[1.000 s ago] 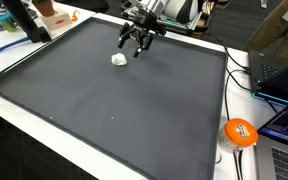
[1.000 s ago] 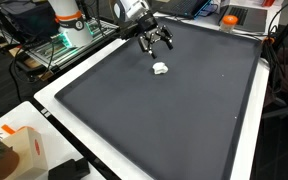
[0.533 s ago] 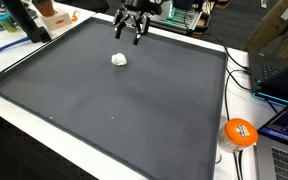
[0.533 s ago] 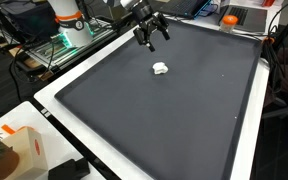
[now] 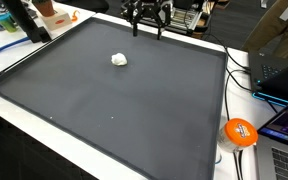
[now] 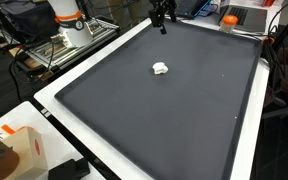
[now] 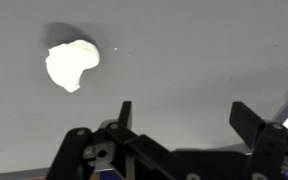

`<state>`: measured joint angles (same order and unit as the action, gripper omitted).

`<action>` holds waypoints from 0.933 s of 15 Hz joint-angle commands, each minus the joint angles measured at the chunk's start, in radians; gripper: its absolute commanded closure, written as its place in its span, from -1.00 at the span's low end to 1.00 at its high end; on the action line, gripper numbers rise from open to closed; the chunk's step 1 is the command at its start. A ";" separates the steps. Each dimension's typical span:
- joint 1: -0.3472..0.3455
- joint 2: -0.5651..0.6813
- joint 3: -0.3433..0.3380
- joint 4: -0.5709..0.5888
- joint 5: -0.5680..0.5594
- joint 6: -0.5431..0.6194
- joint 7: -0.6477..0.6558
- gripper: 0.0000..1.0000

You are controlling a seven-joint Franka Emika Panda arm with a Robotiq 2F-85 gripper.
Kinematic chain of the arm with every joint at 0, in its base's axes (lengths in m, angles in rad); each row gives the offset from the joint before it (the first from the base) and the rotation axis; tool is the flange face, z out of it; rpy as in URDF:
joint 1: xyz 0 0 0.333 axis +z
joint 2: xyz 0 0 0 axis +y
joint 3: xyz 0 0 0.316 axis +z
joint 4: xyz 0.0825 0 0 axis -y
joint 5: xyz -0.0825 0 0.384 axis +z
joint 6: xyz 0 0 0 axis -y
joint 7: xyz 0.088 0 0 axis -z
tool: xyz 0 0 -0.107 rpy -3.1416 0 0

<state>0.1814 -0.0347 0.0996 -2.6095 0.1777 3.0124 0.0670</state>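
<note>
Wrist view: the white lump (image 7: 71,63) sits upper left on the grey mat (image 7: 194,50). To its right the gripper (image 7: 184,118) has its jaws spread wide with nothing between them. In an exterior view you get the same layout: the lump (image 5: 119,59) lies alone toward the mat's far end, and the gripper (image 5: 148,27) hangs above the far edge, well apart from it. Reads to me like an in-between bit, tool empty and off the lump. Going for it from here would mean lining up over it and dropping straight down, jaws kept wide until they straddle it.
</note>
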 commanded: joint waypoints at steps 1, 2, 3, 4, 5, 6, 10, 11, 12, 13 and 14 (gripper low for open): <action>0.038 0.000 -0.019 0.030 0.049 -0.044 -0.042 -1.00; 0.056 0.000 -0.032 0.050 0.068 -0.068 -0.059 -1.00; 0.061 0.000 -0.040 0.057 0.073 -0.075 -0.067 -1.00; 0.061 0.001 -0.045 0.058 0.073 -0.076 -0.071 -1.00; 0.017 -0.019 -0.017 0.044 0.018 -0.072 -0.016 -1.00; 0.023 -0.042 -0.048 0.034 -0.057 -0.113 0.050 -1.00; -0.027 -0.121 -0.037 0.073 -0.035 -0.389 0.008 -1.00; -0.033 -0.142 -0.042 0.089 -0.024 -0.463 -0.006 -1.00; -0.043 -0.160 -0.043 0.109 -0.030 -0.536 0.003 -1.00; -0.049 -0.178 -0.046 0.131 -0.024 -0.604 0.004 -1.00; -0.058 -0.193 -0.048 0.155 -0.029 -0.666 0.018 -1.00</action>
<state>0.1478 -0.1636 0.0531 -2.4915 0.1316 2.5093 0.0896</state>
